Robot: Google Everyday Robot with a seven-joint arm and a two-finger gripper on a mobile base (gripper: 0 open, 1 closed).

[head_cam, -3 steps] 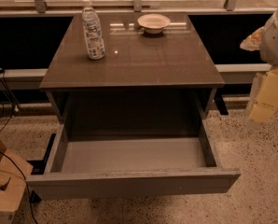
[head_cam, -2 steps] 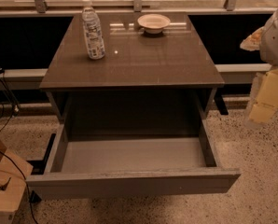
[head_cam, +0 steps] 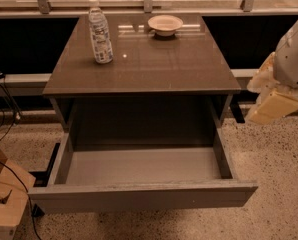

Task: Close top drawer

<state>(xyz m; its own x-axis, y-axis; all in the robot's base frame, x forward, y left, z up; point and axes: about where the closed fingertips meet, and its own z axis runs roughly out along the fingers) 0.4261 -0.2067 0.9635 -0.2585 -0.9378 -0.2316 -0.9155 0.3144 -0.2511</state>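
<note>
The top drawer (head_cam: 139,196) is pulled far out of the grey cabinet. Its wide plain front panel faces me and its light grey floor is bare. My gripper (head_cam: 270,104) hangs on the white arm at the right edge of the view. It is beside the cabinet's right side and apart from the drawer and the cabinet.
The cabinet top (head_cam: 154,64) holds a water bottle (head_cam: 100,31) at the left and a small white bowl (head_cam: 165,24) at the back. A wooden box (head_cam: 6,204) and cables lie on the floor at the left. Speckled floor lies to the right.
My gripper has shifted slightly left, closer to the cabinet's right side. The drawer has not moved.
</note>
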